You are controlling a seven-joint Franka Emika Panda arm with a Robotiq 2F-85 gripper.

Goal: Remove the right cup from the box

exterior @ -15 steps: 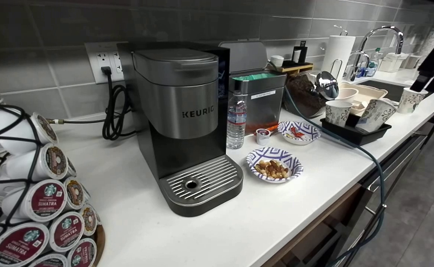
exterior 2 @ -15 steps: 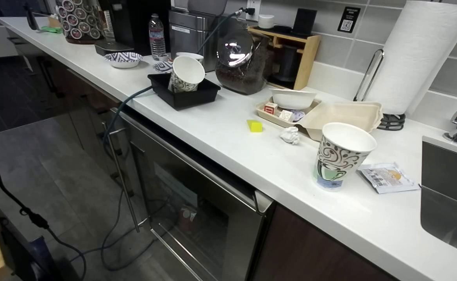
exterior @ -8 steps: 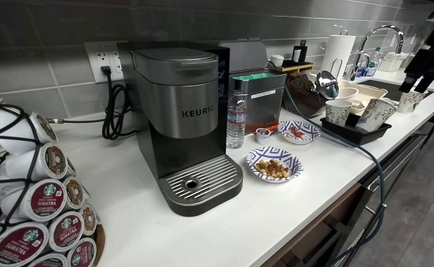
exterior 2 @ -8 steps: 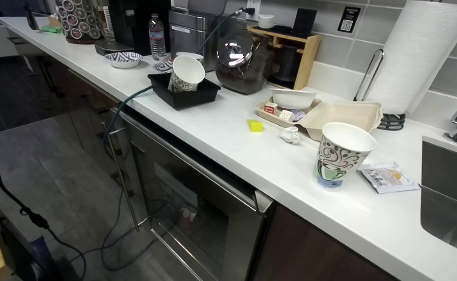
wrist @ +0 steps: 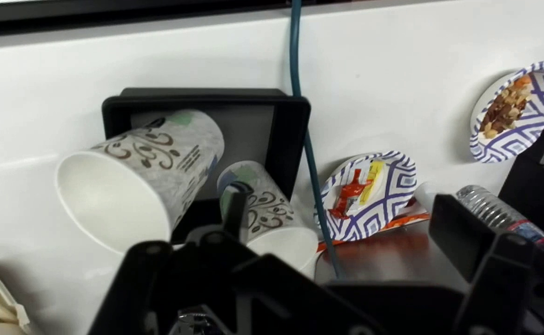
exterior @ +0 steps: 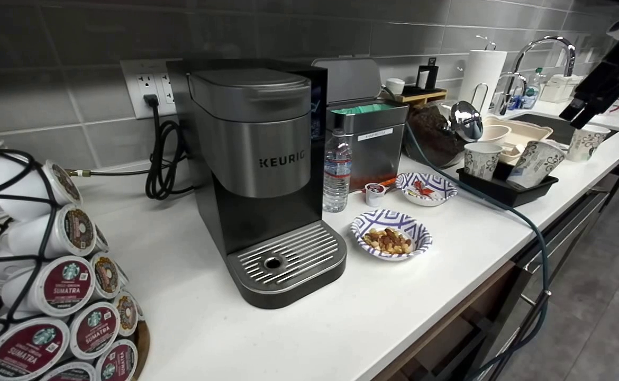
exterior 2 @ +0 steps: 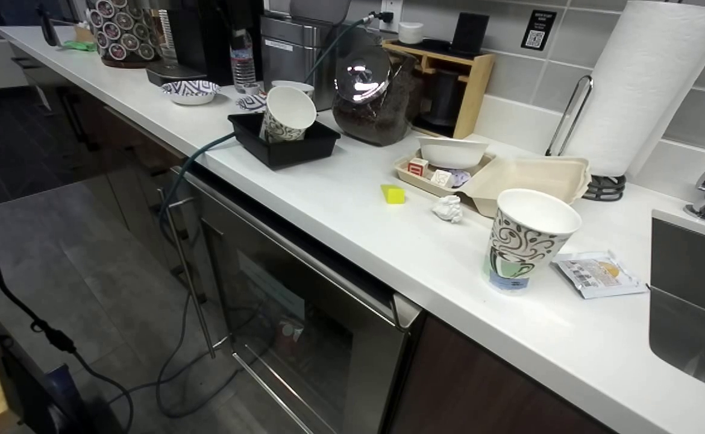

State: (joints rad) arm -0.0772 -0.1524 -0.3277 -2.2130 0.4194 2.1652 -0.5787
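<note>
Along the white counter (exterior: 309, 328), between the coffee maker (exterior: 259, 159) and the sink (exterior 2: 690, 259), the shallow black box (exterior 2: 292, 155) sits near the front edge. From where I stand at the coffee maker's end, the right cup (exterior: 536, 165), white paper with brown swirls, leans over hard in the box: base down inside, white mouth raised and tipped toward the sink. Just beside it, also in the box, the left cup (exterior: 482, 161) stands upright; whether the two touch I can't tell. Up in the air hangs the gripper (wrist: 344, 216), released, its two fingers (wrist: 460, 235) spread well apart and clear of both cups; from the wrist, one finger shows in front of the left cup. A teal hose (wrist: 294, 51) runs close by the box and drops over the counter's edge. Nearer the coffee maker, a patterned bowl (exterior: 389, 216) holds nuts (exterior: 388, 242) and a second bowl (exterior: 442, 185) holds red and yellow packets (wrist: 353, 193), with a water bottle (exterior: 337, 180) just beside the machine. Over on the sink side, a third cup (exterior 2: 524, 244) stands upright, a sachet (exterior 2: 599, 274) lying flat just beside it and a wad of crumpled paper (exterior 2: 448, 209) near
</note>
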